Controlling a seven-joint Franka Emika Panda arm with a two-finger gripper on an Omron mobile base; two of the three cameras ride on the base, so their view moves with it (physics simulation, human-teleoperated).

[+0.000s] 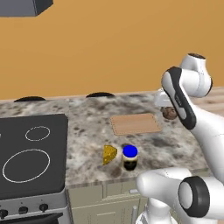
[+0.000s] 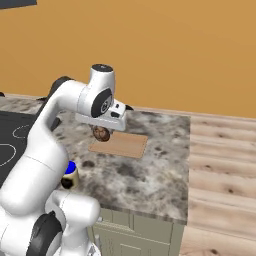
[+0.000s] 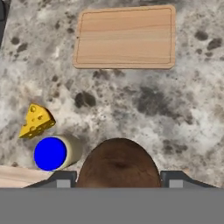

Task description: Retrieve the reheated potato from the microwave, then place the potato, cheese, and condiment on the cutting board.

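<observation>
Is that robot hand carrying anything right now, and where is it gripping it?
Yes: the gripper holds the potato, its two fingers pressing the lump's opposite sides, above the counter.

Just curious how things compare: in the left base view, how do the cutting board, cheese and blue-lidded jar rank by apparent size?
1. Cutting board, clearly largest.
2. Jar and cheese: look about alike, so unranked.

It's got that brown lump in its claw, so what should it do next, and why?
Probably carry the potato forward over the cutting board and lower it. The gripper is shut on it above the counter, the board lies bare ahead.
</observation>
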